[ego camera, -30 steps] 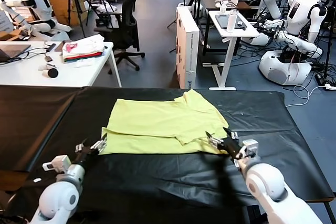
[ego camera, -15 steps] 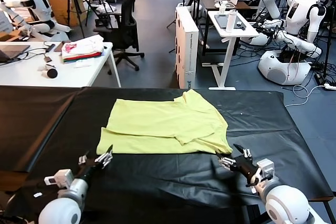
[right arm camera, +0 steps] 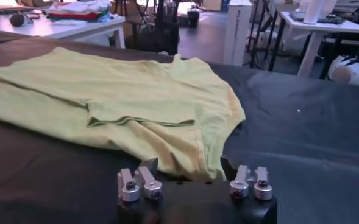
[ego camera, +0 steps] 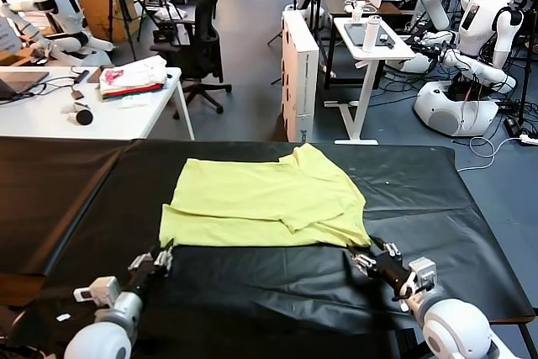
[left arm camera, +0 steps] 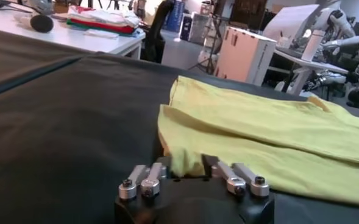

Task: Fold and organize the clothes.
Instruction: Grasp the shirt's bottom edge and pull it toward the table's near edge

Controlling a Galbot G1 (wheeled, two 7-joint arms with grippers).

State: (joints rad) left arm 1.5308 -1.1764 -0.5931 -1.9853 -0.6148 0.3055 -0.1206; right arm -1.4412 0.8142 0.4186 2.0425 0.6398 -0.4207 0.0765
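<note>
A robotics lab with a black, faintly wrinkled sheet-covered table (ego camera: 67, 199). The light yellow-green short-sleeved cotton T-shirt (ego camera: 261, 199) lies flat at its centre, partly folded, long axis across the table, soft and creased. The left gripper (ego camera: 154, 262) sits just before the shirt's near left corner; the right gripper (ego camera: 375, 260) sits just before the near right corner. Both are closing on the shirt's edge. The shirt lies directly ahead of each, about equally near.

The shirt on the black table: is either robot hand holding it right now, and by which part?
Both are just taking hold of it. The left hand and right hand are both closing on the near corners of the shirt.
</note>
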